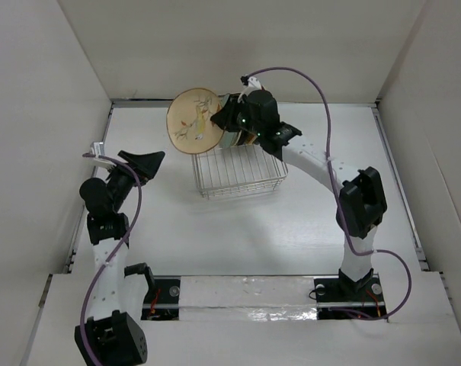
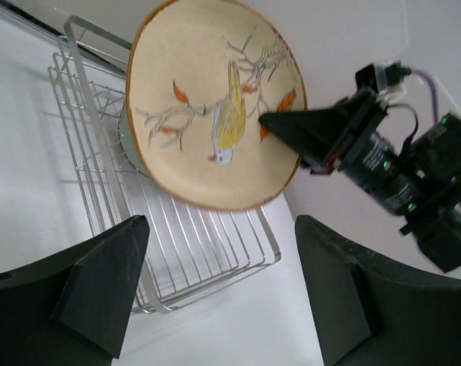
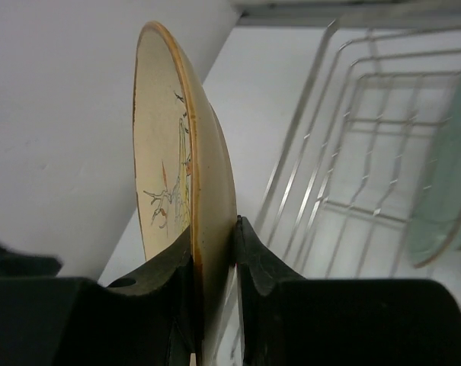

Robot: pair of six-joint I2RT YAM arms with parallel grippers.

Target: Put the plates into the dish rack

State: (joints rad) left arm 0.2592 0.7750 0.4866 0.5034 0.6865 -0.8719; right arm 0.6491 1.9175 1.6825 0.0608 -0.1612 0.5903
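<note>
A tan floral plate (image 1: 193, 120) hangs on edge over the far left corner of the wire dish rack (image 1: 241, 171). My right gripper (image 1: 221, 118) is shut on its right rim. In the right wrist view both pads press the plate (image 3: 207, 175) between them, at my right gripper (image 3: 213, 236). A pale green plate (image 3: 443, 206) stands in the rack (image 3: 352, 122). My left gripper (image 1: 142, 162) is open and holds nothing, well to the left of the rack. Its view looks past its open fingers (image 2: 100, 282) at the plate's face (image 2: 215, 99) and the rack (image 2: 85, 160).
White walls close in the table at the back and both sides. The held plate is near the back wall. A further dish edge shows in the rack under the right wrist (image 1: 245, 139). The arm bases are at the near edge.
</note>
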